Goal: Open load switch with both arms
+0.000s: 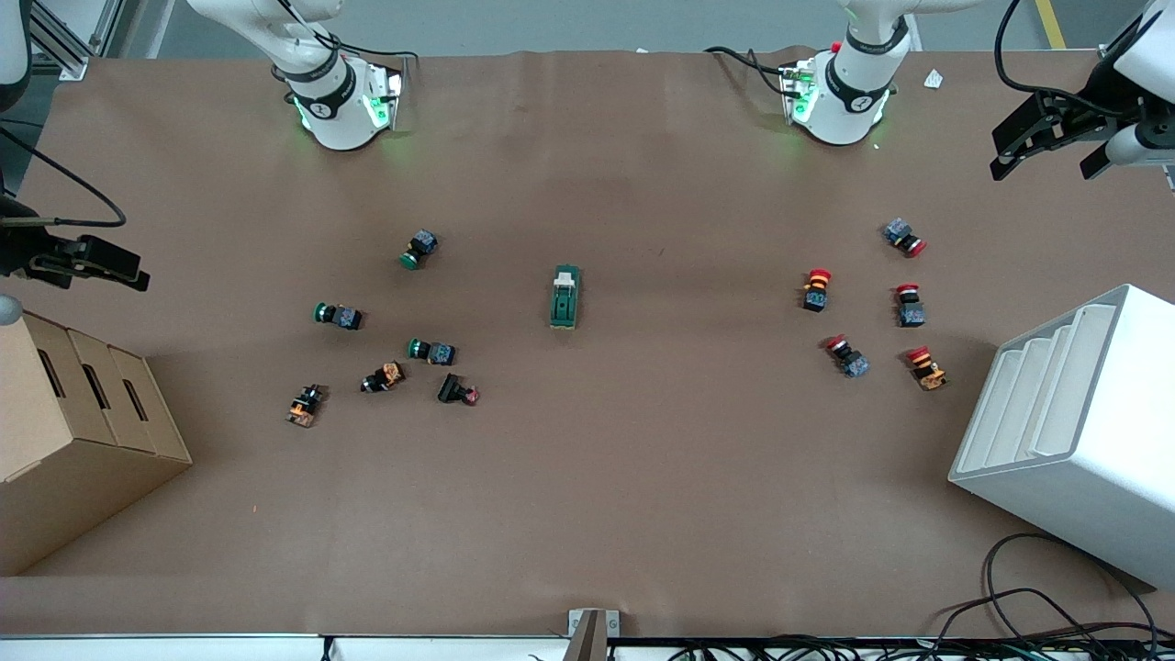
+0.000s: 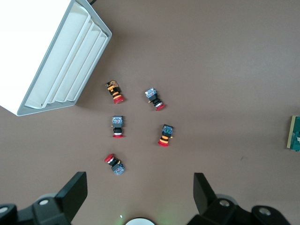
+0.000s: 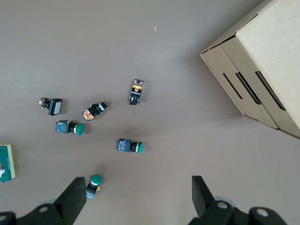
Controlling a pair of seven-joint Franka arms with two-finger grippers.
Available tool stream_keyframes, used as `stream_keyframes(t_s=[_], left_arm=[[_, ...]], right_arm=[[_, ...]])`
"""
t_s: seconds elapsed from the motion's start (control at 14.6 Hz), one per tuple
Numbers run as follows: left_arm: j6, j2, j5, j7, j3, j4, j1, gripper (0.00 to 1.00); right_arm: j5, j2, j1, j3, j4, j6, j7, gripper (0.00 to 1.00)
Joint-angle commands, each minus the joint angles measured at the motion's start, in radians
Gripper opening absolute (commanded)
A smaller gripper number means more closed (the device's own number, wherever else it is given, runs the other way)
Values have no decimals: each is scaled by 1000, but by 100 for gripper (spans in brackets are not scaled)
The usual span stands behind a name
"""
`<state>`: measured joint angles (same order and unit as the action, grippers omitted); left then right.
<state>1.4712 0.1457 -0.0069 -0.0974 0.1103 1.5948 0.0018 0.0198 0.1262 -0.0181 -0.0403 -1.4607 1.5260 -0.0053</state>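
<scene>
The load switch (image 1: 565, 296) is a green block with a white lever at the end toward the robots' bases. It lies flat at the middle of the table, alone. It shows at the edge of both wrist views: the load switch (image 2: 294, 133) and the load switch (image 3: 5, 161). My left gripper (image 1: 1051, 156) hangs open and empty over the left arm's end of the table, well away from the switch. My right gripper (image 1: 128, 271) hangs open and empty over the right arm's end. The left gripper (image 2: 139, 187) and the right gripper (image 3: 138, 187) have their jaws wide apart.
Several red pushbuttons (image 1: 816, 289) lie scattered toward the left arm's end, next to a white slotted rack (image 1: 1074, 431). Green pushbuttons (image 1: 431, 350) and other small parts (image 1: 305, 405) lie toward the right arm's end, near a cardboard box (image 1: 73, 431).
</scene>
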Motion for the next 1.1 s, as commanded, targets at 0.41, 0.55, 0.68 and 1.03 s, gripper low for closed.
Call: stream_keyframes(t_s=[0.41,0.55,0.68,1.03], left_arm=[[9,-11,-16,21,5,-7,4,100],[8,-11,-16,22,5,-12,4,100],[8,-11,-15,21,5,-12,4,100],[-2,-12,-19,18,6,-10,4,100]], right_arm=[[2,-101,-36,7,-65,-41,-10,100],[2,-151,-42,14,-98,-44,-9,100],[6,-163,-46,19,-101,-61,7,100],[14,-172,-56,26,-101,-93,11,100]])
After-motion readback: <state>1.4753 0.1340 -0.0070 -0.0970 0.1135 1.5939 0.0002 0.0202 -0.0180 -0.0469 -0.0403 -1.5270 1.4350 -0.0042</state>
